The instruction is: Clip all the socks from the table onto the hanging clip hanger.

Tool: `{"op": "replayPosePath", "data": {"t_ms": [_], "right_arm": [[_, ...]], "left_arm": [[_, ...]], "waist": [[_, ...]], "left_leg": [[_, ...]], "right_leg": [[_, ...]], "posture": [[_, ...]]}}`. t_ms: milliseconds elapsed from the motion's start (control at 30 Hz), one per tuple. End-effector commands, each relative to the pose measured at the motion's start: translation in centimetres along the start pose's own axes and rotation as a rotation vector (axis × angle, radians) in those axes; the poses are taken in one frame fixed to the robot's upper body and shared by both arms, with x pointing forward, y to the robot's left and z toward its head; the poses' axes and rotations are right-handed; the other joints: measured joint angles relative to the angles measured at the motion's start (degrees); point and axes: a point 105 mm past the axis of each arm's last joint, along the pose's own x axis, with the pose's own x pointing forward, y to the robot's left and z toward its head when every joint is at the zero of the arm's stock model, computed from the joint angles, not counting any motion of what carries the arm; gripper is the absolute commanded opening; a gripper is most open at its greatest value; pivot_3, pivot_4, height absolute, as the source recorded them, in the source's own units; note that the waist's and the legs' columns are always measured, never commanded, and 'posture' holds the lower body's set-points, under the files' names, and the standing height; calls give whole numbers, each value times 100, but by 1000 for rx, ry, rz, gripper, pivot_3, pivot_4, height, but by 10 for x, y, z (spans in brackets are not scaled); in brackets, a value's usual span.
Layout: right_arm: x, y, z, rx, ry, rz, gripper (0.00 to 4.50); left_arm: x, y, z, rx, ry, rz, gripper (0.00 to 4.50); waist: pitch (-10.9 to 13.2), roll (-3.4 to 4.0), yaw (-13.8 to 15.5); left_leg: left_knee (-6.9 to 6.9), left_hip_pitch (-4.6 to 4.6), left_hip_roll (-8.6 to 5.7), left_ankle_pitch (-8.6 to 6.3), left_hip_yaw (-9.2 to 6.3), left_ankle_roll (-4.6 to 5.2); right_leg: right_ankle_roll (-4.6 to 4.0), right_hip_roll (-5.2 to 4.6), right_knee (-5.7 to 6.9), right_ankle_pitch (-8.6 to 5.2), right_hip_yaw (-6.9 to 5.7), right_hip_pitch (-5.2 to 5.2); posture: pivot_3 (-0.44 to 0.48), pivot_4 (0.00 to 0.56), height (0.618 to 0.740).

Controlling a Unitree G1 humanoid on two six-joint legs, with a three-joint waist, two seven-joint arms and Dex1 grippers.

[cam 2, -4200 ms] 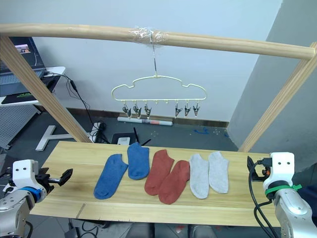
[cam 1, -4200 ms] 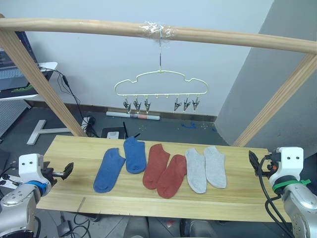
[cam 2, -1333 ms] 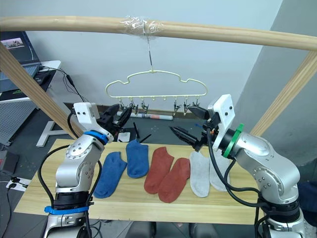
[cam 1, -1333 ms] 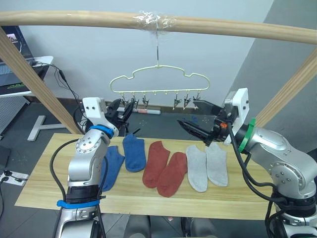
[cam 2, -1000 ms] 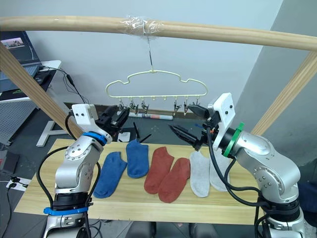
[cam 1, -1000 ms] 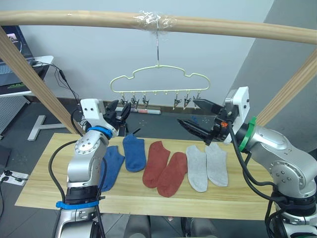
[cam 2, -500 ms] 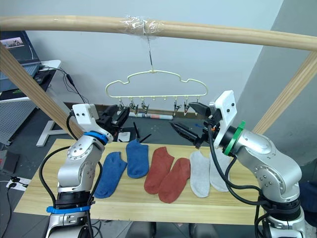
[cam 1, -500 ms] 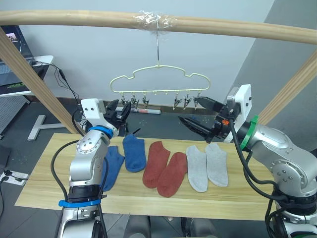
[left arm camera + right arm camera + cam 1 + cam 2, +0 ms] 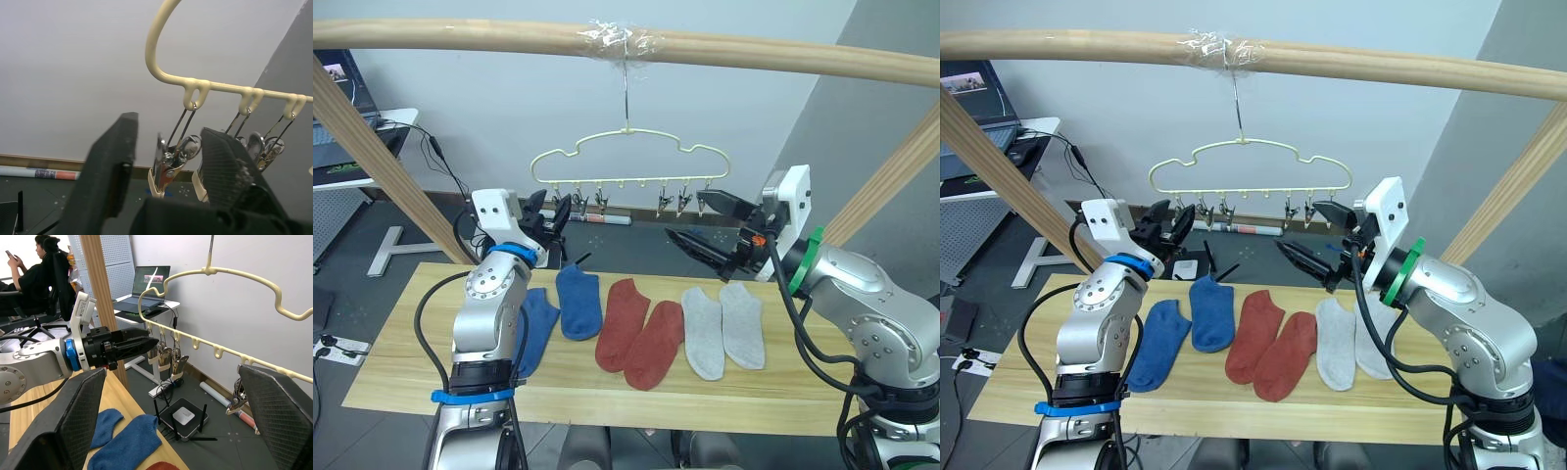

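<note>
Six socks lie in a row on the table (image 9: 401,377): two blue (image 9: 578,302), two rust-red (image 9: 622,323) and two light grey (image 9: 741,323). Above them hangs the pale yellow-green clip hanger (image 9: 626,155) with its row of dark clips. My left gripper (image 9: 554,210) is raised to the hanger's left end. In the left wrist view its fingers (image 9: 115,161) stand on either side of the leftmost clip (image 9: 168,164), with a gap still showing on one side. My right gripper (image 9: 706,223) hovers wide open and empty below the hanger's right end, above the grey socks.
A round wooden pole (image 9: 754,54) carries the hanger's hook, and slanted poles (image 9: 372,147) stand at both table ends. A black router (image 9: 183,416) lies on the floor behind the table. A seated person (image 9: 34,269) and a laptop (image 9: 146,284) are at the back left.
Both arms have risen from the table's ends to the hanger. In the last second the left fingers have narrowed around the leftmost clip, and the right gripper has lifted slightly.
</note>
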Motion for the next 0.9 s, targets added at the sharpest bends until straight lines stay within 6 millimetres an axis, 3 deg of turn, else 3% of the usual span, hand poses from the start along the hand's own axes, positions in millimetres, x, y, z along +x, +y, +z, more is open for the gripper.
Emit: {"op": "replayPosePath", "data": {"t_ms": [33,200,433,533,700,800,900], "right_arm": [[-3,0,14,-35,-45,-2,4500],[-3,0,15,-32,-45,-7,4500],[-8,-4,7,-22,-14,-40,4500],[-25,-16,-33,-17,132,-171,4500],[-86,-53,-127,44,458,-601,4500],[-108,-61,-160,66,554,-713,4500],[-115,-68,-178,100,595,-761,4500]], "left_arm": [[2,-6,8,-8,-37,-28,1063],[3,-9,7,-16,-35,-39,46],[2,-9,7,-10,-20,-49,19],[2,-8,6,-22,4,-71,19],[0,-5,5,-46,32,-105,19],[-1,-7,1,-45,53,-132,19],[-1,-9,0,-46,59,-141,19]], "waist": [[0,0,0],[0,0,-2],[0,0,-3],[0,0,8],[-1,0,15],[3,5,-69],[8,12,-127]], "left_leg": [[0,0,0,0,0,0],[0,0,0,0,0,0],[0,0,0,0,0,0],[-2,0,0,0,-2,0],[-4,-15,-5,6,-1,-16],[-3,-13,-7,14,8,-30],[-3,-11,-8,14,2,-27]], "right_leg": [[0,0,0,0,0,0],[0,0,0,0,0,0],[1,0,0,0,0,0],[1,0,-7,0,-2,4],[8,-16,-30,2,-12,5],[19,-17,-35,8,-2,3],[26,-14,-35,5,-3,3]], "posture": [[133,187,740],[133,187,740],[139,192,740],[149,196,740],[148,198,740],[148,198,740],[137,198,740]]}}
